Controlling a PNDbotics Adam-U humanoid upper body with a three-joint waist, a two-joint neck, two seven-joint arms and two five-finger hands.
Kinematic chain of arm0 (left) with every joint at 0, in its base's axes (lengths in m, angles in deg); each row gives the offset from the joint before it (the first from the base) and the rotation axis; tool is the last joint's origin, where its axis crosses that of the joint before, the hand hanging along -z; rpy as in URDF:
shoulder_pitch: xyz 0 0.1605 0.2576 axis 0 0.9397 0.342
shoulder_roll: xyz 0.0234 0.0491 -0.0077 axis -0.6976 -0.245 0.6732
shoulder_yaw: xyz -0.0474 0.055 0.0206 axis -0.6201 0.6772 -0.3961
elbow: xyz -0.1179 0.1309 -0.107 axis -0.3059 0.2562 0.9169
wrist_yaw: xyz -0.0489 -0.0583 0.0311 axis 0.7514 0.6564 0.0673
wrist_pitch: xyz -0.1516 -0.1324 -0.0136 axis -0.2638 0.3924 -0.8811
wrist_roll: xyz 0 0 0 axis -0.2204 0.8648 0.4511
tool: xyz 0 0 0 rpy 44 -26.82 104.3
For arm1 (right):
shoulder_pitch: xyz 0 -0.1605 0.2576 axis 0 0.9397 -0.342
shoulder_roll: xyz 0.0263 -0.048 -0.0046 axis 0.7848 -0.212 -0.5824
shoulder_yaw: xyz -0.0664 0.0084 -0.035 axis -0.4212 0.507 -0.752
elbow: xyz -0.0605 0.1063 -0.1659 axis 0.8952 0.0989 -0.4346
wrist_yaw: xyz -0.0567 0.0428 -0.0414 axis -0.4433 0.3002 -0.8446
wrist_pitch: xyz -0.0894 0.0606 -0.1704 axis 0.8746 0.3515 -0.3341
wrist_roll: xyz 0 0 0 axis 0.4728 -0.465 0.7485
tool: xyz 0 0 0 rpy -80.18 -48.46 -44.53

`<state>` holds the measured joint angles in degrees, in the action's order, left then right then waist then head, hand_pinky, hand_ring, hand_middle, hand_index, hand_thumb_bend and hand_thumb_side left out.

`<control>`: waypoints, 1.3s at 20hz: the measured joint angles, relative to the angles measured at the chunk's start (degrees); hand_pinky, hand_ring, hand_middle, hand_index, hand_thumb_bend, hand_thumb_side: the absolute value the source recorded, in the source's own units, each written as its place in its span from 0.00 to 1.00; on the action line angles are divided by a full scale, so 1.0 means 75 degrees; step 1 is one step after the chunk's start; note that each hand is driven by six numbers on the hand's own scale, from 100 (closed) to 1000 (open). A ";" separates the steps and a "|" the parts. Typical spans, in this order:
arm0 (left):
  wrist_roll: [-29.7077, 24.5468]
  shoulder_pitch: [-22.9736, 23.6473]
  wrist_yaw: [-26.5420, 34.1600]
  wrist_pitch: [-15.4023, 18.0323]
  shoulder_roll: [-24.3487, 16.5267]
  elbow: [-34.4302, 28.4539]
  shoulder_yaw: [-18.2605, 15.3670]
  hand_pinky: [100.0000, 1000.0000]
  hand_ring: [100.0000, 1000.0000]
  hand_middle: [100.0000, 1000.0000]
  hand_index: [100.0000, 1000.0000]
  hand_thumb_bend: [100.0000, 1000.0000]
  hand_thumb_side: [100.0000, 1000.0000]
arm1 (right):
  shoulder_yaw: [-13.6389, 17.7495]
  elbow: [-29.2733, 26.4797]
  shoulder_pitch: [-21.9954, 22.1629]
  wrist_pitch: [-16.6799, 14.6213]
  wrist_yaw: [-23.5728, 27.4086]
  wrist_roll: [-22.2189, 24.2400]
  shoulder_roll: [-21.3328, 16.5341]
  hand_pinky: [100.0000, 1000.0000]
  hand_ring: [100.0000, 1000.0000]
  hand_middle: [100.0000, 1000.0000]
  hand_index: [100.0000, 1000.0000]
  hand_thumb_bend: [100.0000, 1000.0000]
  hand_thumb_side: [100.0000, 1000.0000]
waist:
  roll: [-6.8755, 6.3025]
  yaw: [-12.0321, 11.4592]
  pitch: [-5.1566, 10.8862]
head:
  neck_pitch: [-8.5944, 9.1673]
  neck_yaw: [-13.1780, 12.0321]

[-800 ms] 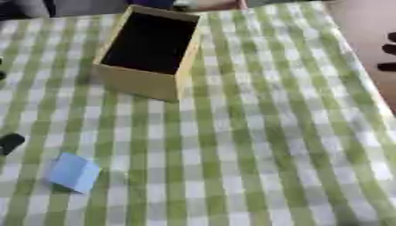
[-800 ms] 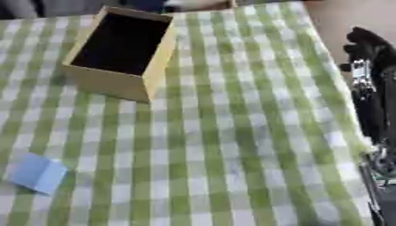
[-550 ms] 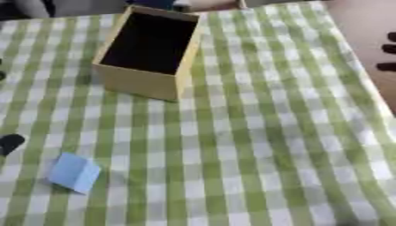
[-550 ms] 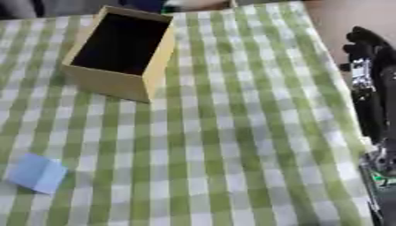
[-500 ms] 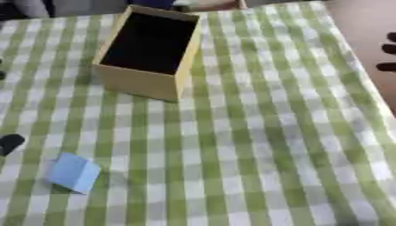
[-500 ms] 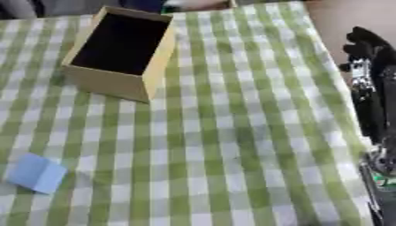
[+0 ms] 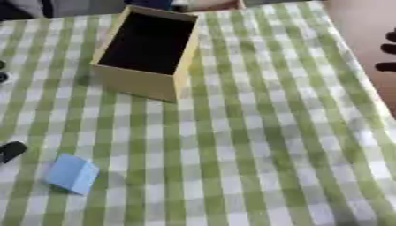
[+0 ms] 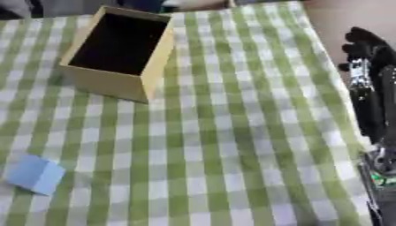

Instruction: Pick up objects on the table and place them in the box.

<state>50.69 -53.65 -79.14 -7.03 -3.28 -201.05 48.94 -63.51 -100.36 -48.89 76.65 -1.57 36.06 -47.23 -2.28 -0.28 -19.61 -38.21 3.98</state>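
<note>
An open yellow cardboard box [image 7: 138, 81] stands at the back left of the green checked table, and its dark inside shows nothing. A small light blue block [image 7: 71, 173] lies near the front left, apart from the box. My right hand [image 8: 365, 47] hangs at the table's right edge, fingers relaxed and holding nothing, well away from both things. Of my left hand [image 7: 10, 151] only a black tip shows at the left edge, a little up and left of the blue block.
The green and white checked cloth [image 7: 255, 132] covers the whole table, whose right edge [image 7: 363, 88] runs along a brown floor. My right forearm [image 8: 375, 110] lies along that edge. Dark shapes sit beyond the far edge.
</note>
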 measured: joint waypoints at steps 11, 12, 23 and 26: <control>-0.2113 -0.0731 0.0033 -0.0049 -0.0643 -0.0001 0.1029 0.86 0.84 0.82 0.90 0.68 0.28 | -0.0043 0.0000 -0.0006 -0.0014 0.0026 0.0061 0.0003 0.64 0.79 0.78 0.88 0.00 1.00 | -0.0006 0.0094 0.0000 | -0.0002 -0.0049; -0.2295 -0.0802 0.0072 -0.0070 -0.0669 -0.0001 0.1111 0.86 0.84 0.82 0.90 0.68 0.28 | -0.0051 0.0000 -0.0007 -0.0013 0.0027 0.0072 0.0003 0.64 0.79 0.78 0.88 0.00 1.00 | -0.0005 0.0102 0.0000 | -0.0003 -0.0050; -0.3812 -0.1552 0.0568 -0.0258 -0.0903 -0.0003 0.1839 0.86 0.85 0.83 0.90 0.61 0.16 | -0.0101 0.0000 -0.0046 -0.0013 0.0049 0.0130 0.0003 0.64 0.79 0.78 0.88 0.00 1.00 | -0.0012 0.0152 0.0008 | -0.0008 -0.0044; -0.4121 -0.1724 0.0701 -0.0304 -0.0904 -0.0003 0.2045 0.86 0.84 0.84 0.89 0.60 0.14 | -0.0103 0.0000 -0.0062 -0.0024 0.0085 0.0157 0.0003 0.64 0.79 0.78 0.88 0.00 1.00 | -0.0024 0.0186 0.0009 | -0.0009 -0.0044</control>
<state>19.78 -66.58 -73.88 -9.31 -10.06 -201.08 64.27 -64.28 -100.36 -49.35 76.47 -0.93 37.24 -47.21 -2.46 1.11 -19.55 -38.28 3.66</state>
